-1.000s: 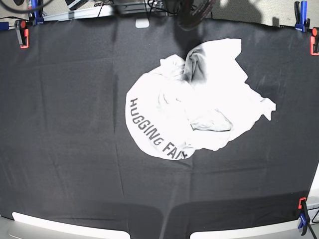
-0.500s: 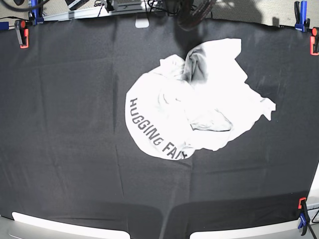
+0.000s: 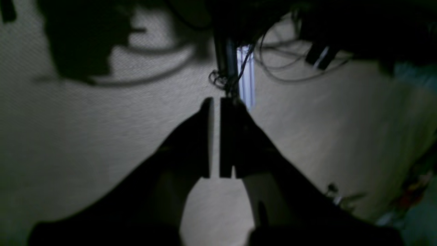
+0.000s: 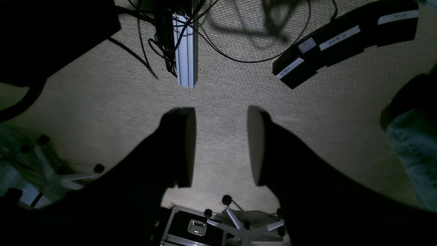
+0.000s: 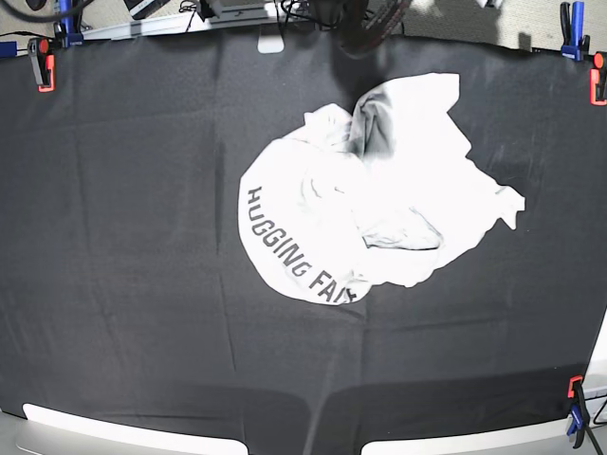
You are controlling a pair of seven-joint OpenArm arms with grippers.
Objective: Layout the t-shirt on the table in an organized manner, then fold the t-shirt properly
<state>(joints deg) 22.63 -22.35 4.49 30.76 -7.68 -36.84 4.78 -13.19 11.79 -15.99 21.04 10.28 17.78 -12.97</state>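
The t-shirt (image 5: 375,194) lies crumpled on the table (image 5: 123,237), long axis from 8 to 2 o'clock, lettering partly hidden; left gripper (image 3: 214,102) closed and empty; right gripper (image 4: 221,114) parted, empty.

Across the base view almost nothing moved; only the clutter beyond the far edge of the table (image 5: 114,284) shifted slightly, with a dark item near the top centre sitting a little differently and a pale speck appearing top right
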